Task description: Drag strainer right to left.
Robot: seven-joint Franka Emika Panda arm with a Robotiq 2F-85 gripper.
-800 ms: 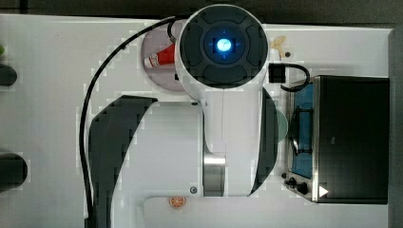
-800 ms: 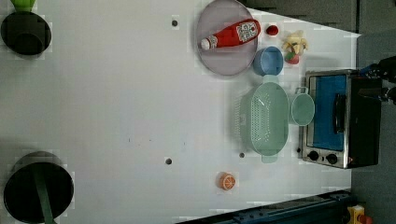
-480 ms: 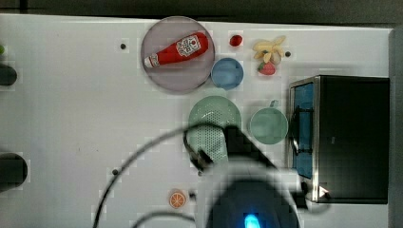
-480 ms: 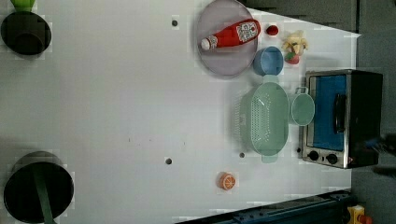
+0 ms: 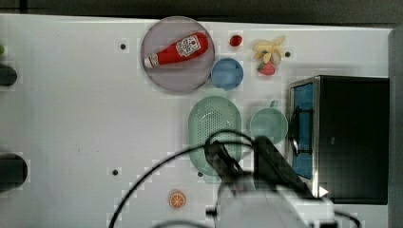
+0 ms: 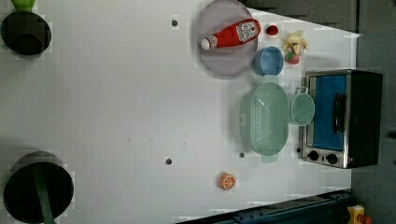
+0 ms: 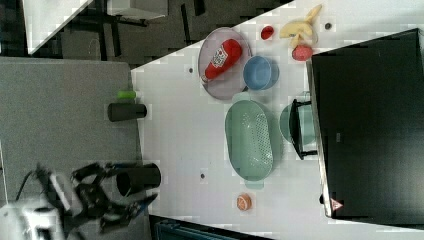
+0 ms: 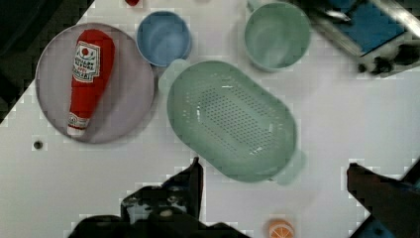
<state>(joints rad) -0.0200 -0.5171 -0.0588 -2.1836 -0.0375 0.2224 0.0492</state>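
Your gripper (image 8: 275,186) has its jaws spread wide and holds nothing; in the wrist view one finger (image 8: 190,181) shows dark on one side of the frame and the other at the opposite edge, with the strainer (image 8: 232,120) lying in the gap ahead of them, not touched. In the top view the strainer (image 5: 215,134) rests on the white table (image 5: 85,123), just left of the green cup (image 5: 268,125), which itself stands against the toaster oven (image 5: 347,137). The blue bowl (image 5: 226,73) sits just beyond the strainer's far end, with the grey plate (image 5: 177,71) carrying the ketchup bottle (image 5: 178,49) beside it. An orange slice (image 5: 177,199) lies near the strainer's near end.

The likely trouble is in the descent: if you come down on the wide rim rather than inside it or over a wall, the light plastic may tip or skate. A drag towards the top view's left looks open, but any swing of the far end could nudge the blue bowl or the plate.

The arm (image 5: 266,199) enters at the top view's bottom edge, high over the strainer's near end, its cable looping across; the wrist appears to point downward.
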